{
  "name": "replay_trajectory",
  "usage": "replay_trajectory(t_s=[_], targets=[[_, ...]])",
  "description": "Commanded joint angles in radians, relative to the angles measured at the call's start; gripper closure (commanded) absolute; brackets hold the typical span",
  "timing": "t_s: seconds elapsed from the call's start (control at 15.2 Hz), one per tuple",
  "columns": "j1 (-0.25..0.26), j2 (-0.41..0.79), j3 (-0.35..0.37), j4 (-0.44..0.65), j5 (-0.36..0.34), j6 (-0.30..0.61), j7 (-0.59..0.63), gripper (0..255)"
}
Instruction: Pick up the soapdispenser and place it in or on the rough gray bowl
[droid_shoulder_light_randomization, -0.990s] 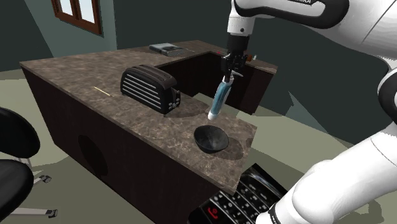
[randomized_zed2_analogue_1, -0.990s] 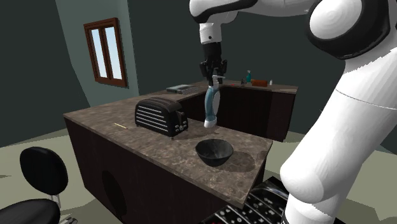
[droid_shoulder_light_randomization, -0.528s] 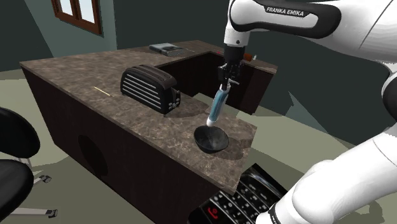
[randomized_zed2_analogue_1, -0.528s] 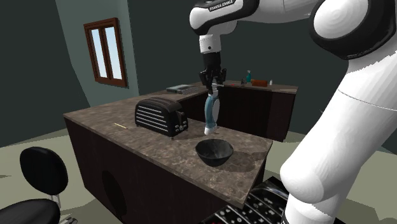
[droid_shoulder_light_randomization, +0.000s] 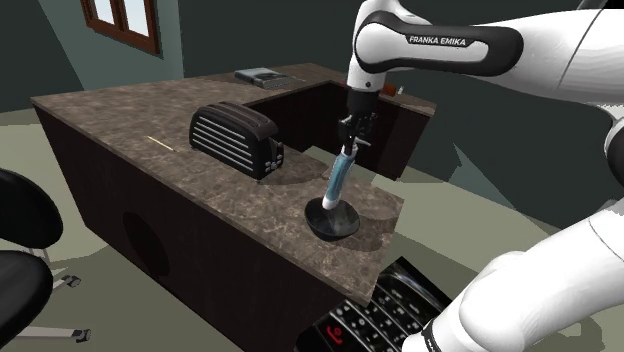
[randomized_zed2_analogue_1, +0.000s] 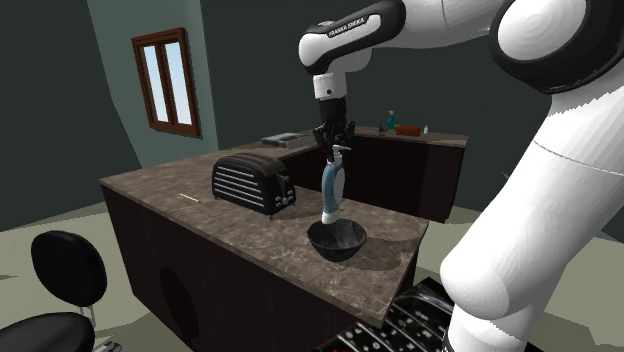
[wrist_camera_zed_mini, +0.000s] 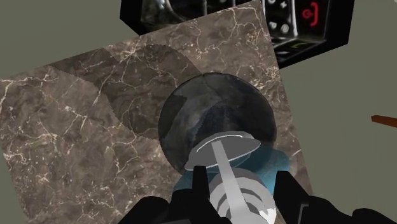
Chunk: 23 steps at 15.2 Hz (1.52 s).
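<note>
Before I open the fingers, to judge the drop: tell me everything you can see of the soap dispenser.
The soap dispenser is a slim bottle with a translucent blue body and a white, flared lower end. It hangs nearly upright, slightly tilted, with its top clasped by the black gripper. Its lower end is over the dark bowl, at about rim height. Whether it touches the bowl cannot be told.

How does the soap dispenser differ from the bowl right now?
The soap dispenser is tall, slim, blue and white; the bowl is low, wide and dark grey. The dispenser hangs clasped in the gripper; the bowl rests on the counter. Both are at the counter's corner, dispenser above bowl.
</note>
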Motion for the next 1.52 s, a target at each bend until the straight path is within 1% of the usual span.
replay_trajectory(t_s=[0.0,0.46,0.99,1.06,1.39,1.45], targets=[[0.000,-0.003,-0.001,-0.032,0.000,0.030,0.001,255],[0.000,-0.001,-0.001,-0.121,-0.001,0.121,0.007,255],[0.000,-0.001,-0.001,-0.121,-0.001,0.121,0.007,255],[0.000,-0.001,-0.001,-0.121,-0.001,0.121,0.007,0],[0.000,-0.001,-0.001,-0.121,-0.001,0.121,0.007,0],[0.000,0.003,0.000,-0.084,0.000,0.088,0.006,0]])
